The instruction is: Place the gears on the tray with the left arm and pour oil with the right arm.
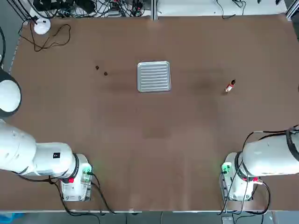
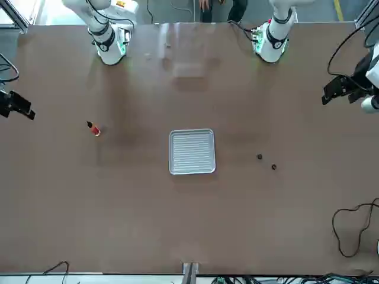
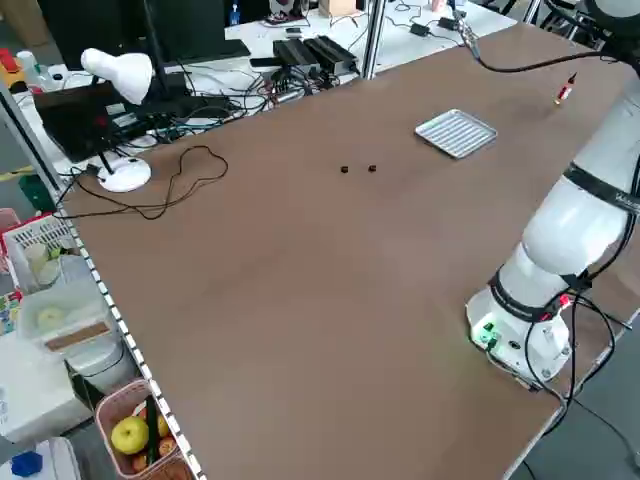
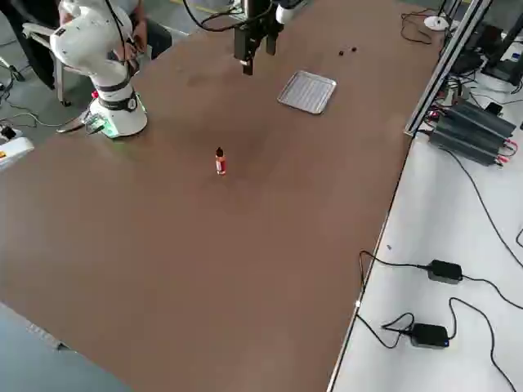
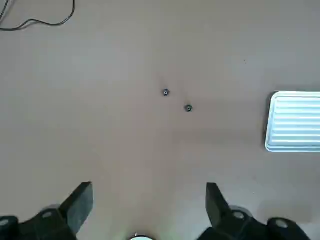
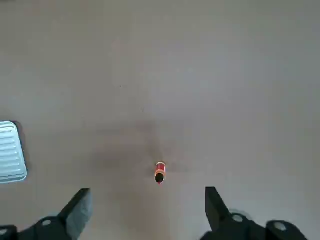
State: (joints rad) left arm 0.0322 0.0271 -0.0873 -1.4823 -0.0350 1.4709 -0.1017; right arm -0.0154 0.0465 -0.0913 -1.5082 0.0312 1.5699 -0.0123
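The left arm's black two-finger pincer (image 5: 145, 212) and the right arm's matching black pincer (image 6: 145, 215) are hovering wide open and empty above the brown worktop (image 1: 140, 140). The ribbed silvery metal tray (image 1: 154, 76) is lying between two tiny dark round gears (image 1: 101, 70) and the small red-and-white oil bottle with a dark cap (image 1: 230, 86).

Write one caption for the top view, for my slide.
Two dark gears lie left of the ribbed tray, the oil bottle to its right, on a brown table.
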